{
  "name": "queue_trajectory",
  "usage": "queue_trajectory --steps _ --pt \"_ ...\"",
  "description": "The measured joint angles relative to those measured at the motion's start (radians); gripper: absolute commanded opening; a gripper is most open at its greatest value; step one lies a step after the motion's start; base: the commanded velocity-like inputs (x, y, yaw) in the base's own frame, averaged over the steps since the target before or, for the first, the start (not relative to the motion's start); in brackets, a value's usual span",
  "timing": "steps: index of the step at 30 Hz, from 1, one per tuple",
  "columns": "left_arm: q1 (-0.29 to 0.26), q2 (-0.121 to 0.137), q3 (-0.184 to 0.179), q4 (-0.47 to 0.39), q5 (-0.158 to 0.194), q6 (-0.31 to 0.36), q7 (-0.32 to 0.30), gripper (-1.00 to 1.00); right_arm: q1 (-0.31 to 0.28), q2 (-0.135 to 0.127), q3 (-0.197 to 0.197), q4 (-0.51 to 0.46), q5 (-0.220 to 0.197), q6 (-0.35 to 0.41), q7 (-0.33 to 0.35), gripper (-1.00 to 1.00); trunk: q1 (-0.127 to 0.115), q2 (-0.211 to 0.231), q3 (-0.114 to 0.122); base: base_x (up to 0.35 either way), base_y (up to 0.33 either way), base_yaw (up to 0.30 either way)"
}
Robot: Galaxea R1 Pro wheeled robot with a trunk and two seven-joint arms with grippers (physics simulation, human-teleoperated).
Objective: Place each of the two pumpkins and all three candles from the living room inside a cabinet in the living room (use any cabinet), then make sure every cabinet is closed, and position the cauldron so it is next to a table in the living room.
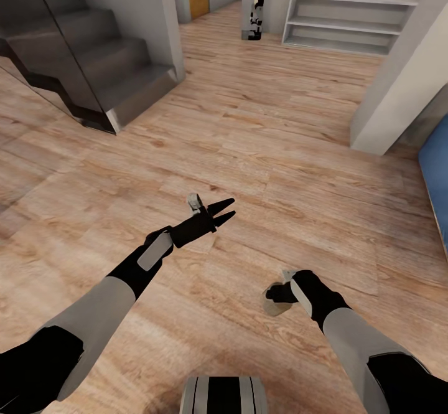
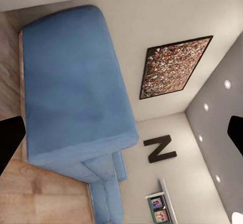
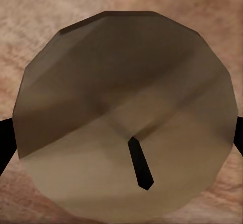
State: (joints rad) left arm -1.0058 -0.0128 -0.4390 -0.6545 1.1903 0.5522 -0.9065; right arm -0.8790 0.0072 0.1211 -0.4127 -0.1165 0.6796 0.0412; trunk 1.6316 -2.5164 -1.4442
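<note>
The right gripper (image 1: 277, 294) is closed around a short squat grey-beige candle (image 3: 126, 118), carried low over the pale wood floor (image 1: 261, 127). The left gripper (image 1: 227, 210) hangs empty, jaws parted, aimed toward a blue sofa (image 2: 71, 87). Judging by this, the candle awaits stowing in a cabinet; other steps cannot be judged.

Wood-plank floor (image 1: 261, 127) (pale, bare) carries grey stairs (image 1: 118, 84) and white shelving (image 1: 348, 25).

Right gripper (image 1: 275, 294) apparently around candle (image 1: 274, 305)
</note>
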Motion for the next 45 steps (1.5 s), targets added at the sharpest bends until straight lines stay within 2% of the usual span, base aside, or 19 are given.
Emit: queue_trajectory --steps 9,13,24,32,38,45 --pt "0.001 0.0 0.0 0.014 0.013 0.0 -0.003 1.0 0.0 0.0 0.0 0.0 0.0 0.0 0.0 -1.0 0.0 0.0 0.0 -0.082 0.037 0.0" --pt "0.001 -0.006 0.003 0.07 0.018 -0.002 -0.003 1.0 0.0 0.0 0.0 0.001 0.0 0.0 0.0 -1.0 0.0 0.0 0.0 -0.051 0.026 0.0" --pt "-0.002 -0.019 0.005 0.087 0.016 0.006 0.006 1.0 0.0 0.0 0.0 0.001 -0.001 0.0 0.0 -1.0 -0.005 0.002 0.042 -0.003 0.002 0.0" --pt "-0.004 -0.015 0.001 -0.028 0.007 0.013 0.009 1.0 0.0 0.004 0.002 0.003 -0.001 0.0 0.0 -1.0 -0.009 0.004 0.073 0.0 0.0 0.0" --pt "-0.004 -0.017 -0.001 -0.07 0.001 0.017 0.019 1.0 0.0 0.009 0.002 0.015 -0.002 -0.008 -0.001 -1.0 -0.011 0.006 0.097 0.0 0.0 0.014" --pt "-0.008 -0.013 0.0 -0.083 0.0 0.021 0.029 1.0 0.0 0.011 0.003 0.018 -0.003 -0.013 -0.004 -1.0 -0.015 0.007 0.124 0.0 0.0 0.24"
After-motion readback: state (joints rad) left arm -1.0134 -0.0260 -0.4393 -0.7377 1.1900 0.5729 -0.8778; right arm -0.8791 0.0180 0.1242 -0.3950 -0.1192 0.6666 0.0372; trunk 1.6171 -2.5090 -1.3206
